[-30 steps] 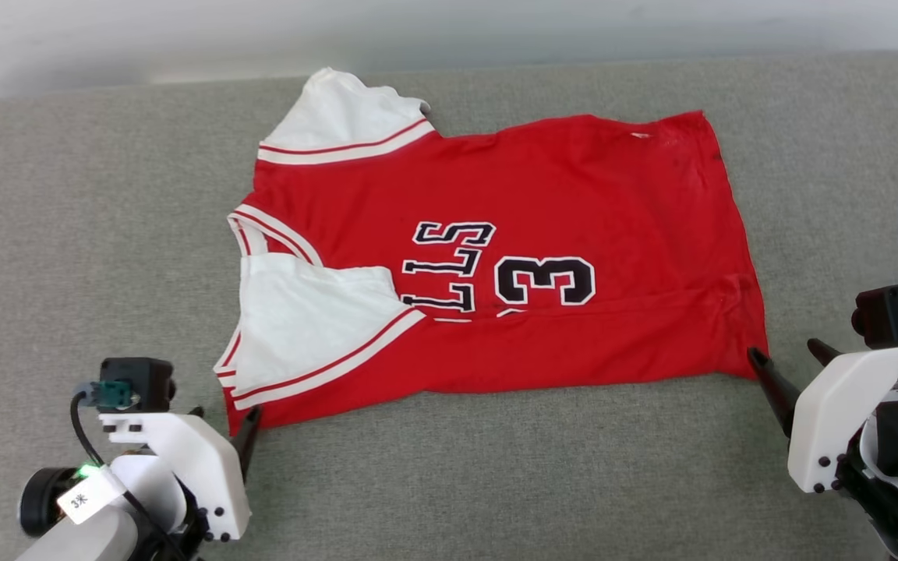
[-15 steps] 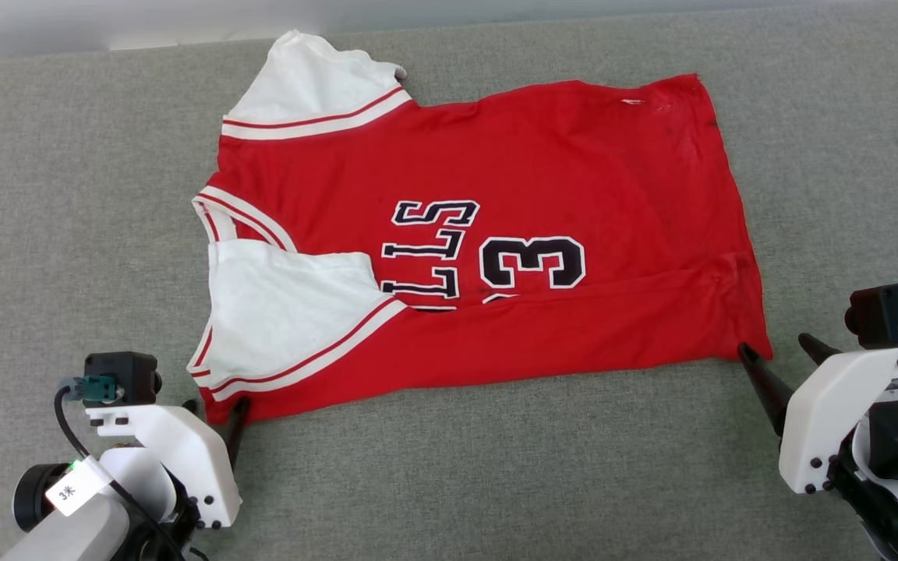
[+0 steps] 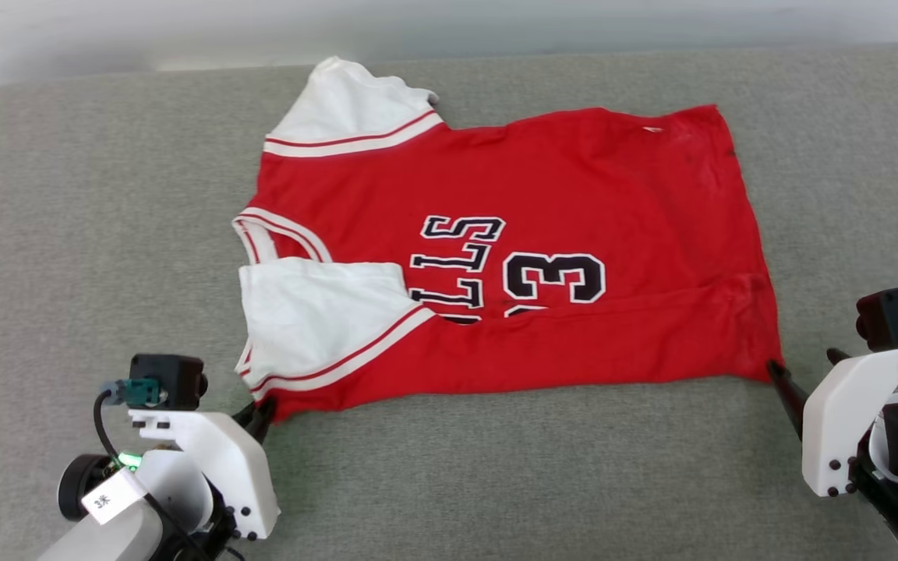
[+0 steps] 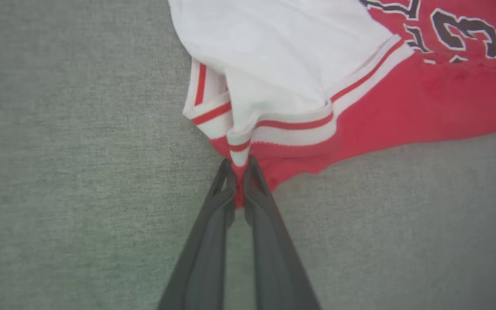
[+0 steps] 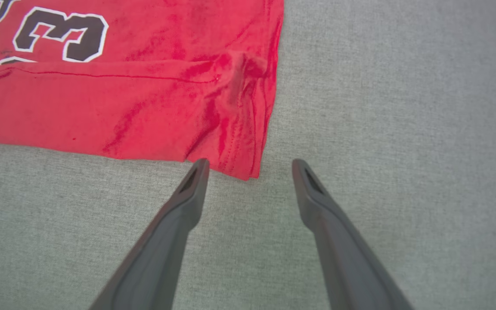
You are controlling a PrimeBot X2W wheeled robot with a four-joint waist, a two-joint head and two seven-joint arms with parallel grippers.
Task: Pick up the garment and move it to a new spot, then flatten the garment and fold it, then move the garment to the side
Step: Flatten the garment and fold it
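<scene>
The garment [image 3: 511, 257], a red jersey T-shirt with white short sleeves, red-and-white striped trim and black white-outlined lettering, lies spread on a grey woven-fabric surface [image 3: 496, 467] in front of the robot. Its collar points to the robot's left and its bottom hem to the right. The far sleeve sticks out toward the back edge of the surface. The near sleeve is folded in over the front. The near long side of the body is also turned up over the front in a red band that covers the lower part of the lettering (a "3" is readable above the fold line).

The left hand [image 3: 262, 413] sits at the near left corner of the garment. In the left wrist view its two long dark fingers [image 4: 213, 215] are pressed together, and the left hand [image 4: 239, 165] has a pinch of striped trim and red cloth clamped between the tips. The cloth [image 4: 403, 107] rises in a small peak toward them.

The right hand [image 3: 804, 360] is at the near right hem corner. In the right wrist view the right hand [image 5: 250, 163] has its fingers well apart. The wrinkled red corner [image 5: 123, 107] lies between the tips, with the left-hand tip at the hem edge and the other over bare grey fabric.
</scene>
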